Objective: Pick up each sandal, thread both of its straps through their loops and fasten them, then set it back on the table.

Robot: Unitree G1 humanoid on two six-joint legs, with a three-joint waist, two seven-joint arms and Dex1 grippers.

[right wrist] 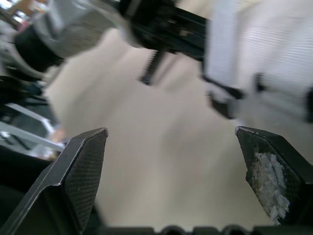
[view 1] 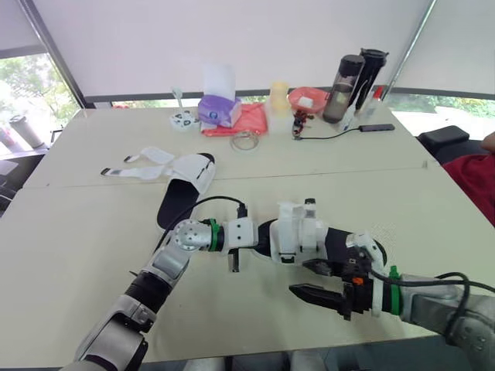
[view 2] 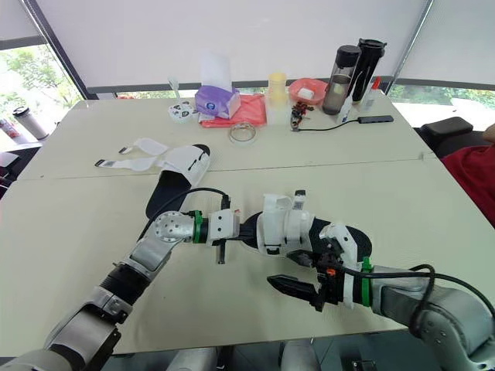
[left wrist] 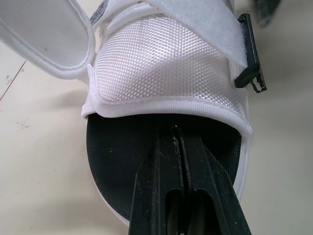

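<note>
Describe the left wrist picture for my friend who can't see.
A white mesh sandal with a black footbed, seen close up. The left gripper, its black fingers closed, sits over the footbed, and a white strap reaches a black loop.

Head pair downward; wrists close on sandal (left wrist: pixel 166 73).

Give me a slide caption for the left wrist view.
Left gripper, fingers closed, tips on the sandal's black insole beneath its white mesh upper and strap buckle.
</note>
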